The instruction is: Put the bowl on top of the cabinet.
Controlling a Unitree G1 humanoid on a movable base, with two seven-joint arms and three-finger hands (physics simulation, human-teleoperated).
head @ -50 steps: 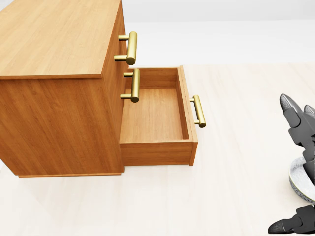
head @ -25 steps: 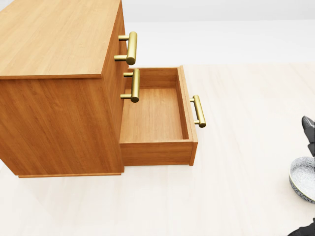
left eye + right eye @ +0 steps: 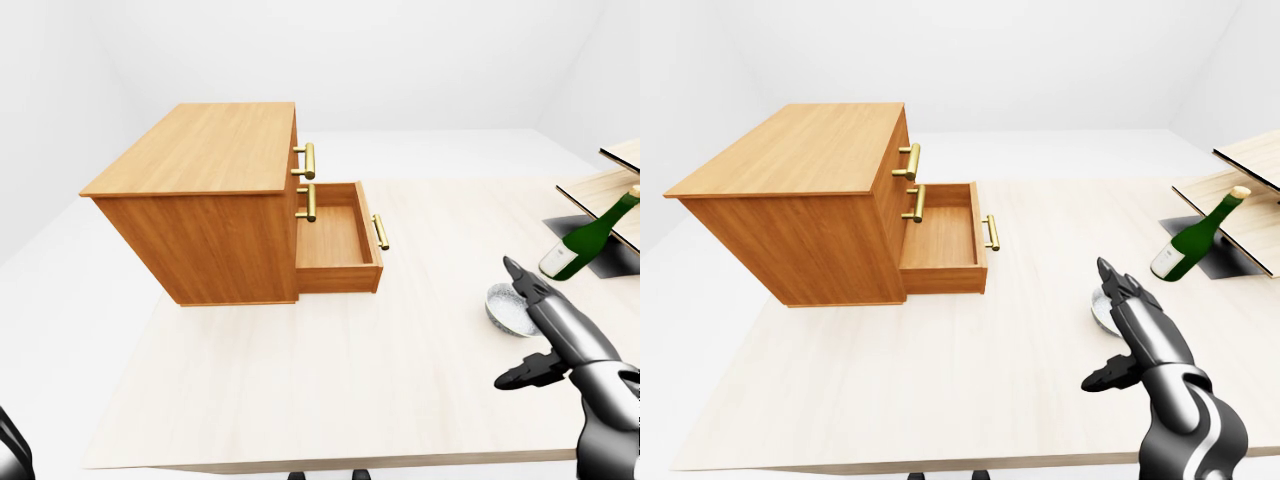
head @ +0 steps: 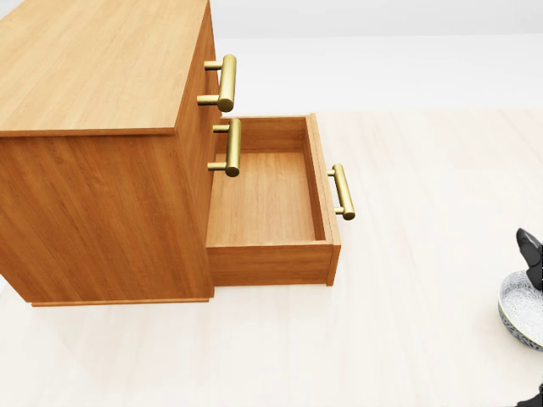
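Broadly, the worktop is one wide slab of pale wood with a fine, light grain and a matte face. Around it the room is plain white, with smooth walls and a floor without any mark.

My right hand is of dark, glossy metal in jointed segments. It is spread wide, with the long fingers stretched and the thumb standing apart, and it holds nothing. The bowl stands on the worktop right at my fingertips, which reach over its rim. I cannot tell if they touch it. It is small and round, whitish inside, with a dark pattern on the outer wall.

Well apart from the hand, toward the left in the eye views, the cabinet stands on the same worktop. It is a box of warm orange-brown wood with a clear grain, and its top is flat. Its lowest drawer is pulled out toward the hand's side. The handles are short bars of shiny brass.

Beyond the hand, toward the upper right, a green glass bottle with a pale label leans tilted at a low shelf of light boards.
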